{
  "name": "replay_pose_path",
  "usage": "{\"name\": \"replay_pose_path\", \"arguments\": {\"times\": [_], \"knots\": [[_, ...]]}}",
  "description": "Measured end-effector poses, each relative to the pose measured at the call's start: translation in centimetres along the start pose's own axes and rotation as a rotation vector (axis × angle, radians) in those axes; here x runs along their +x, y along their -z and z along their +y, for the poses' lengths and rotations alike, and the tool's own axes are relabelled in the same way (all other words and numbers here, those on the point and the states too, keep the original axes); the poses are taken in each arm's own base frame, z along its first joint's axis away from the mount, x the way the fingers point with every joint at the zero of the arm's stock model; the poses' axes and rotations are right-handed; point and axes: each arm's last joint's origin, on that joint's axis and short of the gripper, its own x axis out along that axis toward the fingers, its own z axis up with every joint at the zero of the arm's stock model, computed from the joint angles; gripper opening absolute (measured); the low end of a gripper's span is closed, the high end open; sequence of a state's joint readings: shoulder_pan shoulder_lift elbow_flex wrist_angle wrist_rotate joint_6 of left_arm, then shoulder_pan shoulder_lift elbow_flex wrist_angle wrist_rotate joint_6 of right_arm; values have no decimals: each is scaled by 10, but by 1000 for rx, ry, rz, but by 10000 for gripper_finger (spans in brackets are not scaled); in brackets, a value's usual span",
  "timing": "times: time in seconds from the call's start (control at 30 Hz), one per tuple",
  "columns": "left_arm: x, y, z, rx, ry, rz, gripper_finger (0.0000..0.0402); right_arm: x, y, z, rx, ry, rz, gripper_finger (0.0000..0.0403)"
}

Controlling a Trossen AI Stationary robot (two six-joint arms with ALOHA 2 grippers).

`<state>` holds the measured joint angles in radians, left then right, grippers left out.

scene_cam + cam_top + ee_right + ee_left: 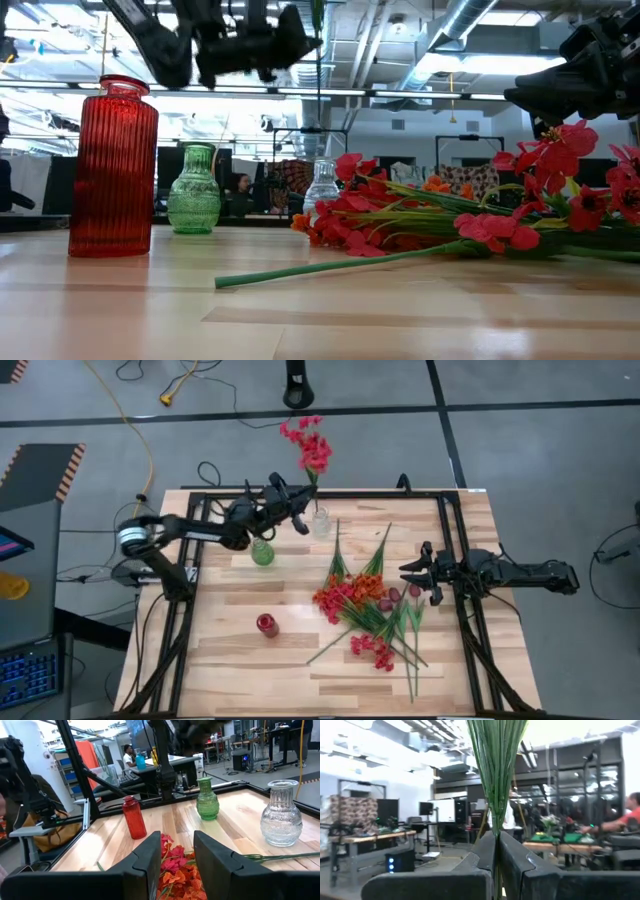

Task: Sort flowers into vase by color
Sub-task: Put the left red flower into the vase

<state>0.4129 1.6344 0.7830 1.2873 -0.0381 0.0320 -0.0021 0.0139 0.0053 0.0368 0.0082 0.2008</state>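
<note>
a pale wooden table [250,660] sits on a grey floor, with a workshop of desks and screens beyond and a person in red [631,815] seated far off. on it stand a red vase [267,624], a green vase [262,552] and a clear vase [320,523]. the left gripper [298,510] is clenched on the stem of a pink-red spray [312,445], held up beside the clear vase. the right gripper [415,582] hangs parted and empty just right of the heap of flowers [365,605] lying on the table's right half.
</note>
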Motion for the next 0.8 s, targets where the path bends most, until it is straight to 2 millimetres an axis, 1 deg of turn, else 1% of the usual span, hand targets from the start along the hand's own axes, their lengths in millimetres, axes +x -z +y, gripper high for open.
{"name": "replay_pose_path", "arguments": {"times": [0.17, 0.27, 0.47, 0.8], "knots": [[3, 31, 13, -46, -38, 2, 0, 0, 0, 0, 0, 0, -1, 143], [6, 43, 18, -51, -52, 28, 0, 0, 0, 0, 0, 0, 0, 143], [9, 51, 20, -46, -79, 51, 0, 0, 0, 0, 0, 0, 0, 143], [14, 58, 19, 10, -88, 158, 0, 0, 0, 0, 0, 0, 0, 143]]}}
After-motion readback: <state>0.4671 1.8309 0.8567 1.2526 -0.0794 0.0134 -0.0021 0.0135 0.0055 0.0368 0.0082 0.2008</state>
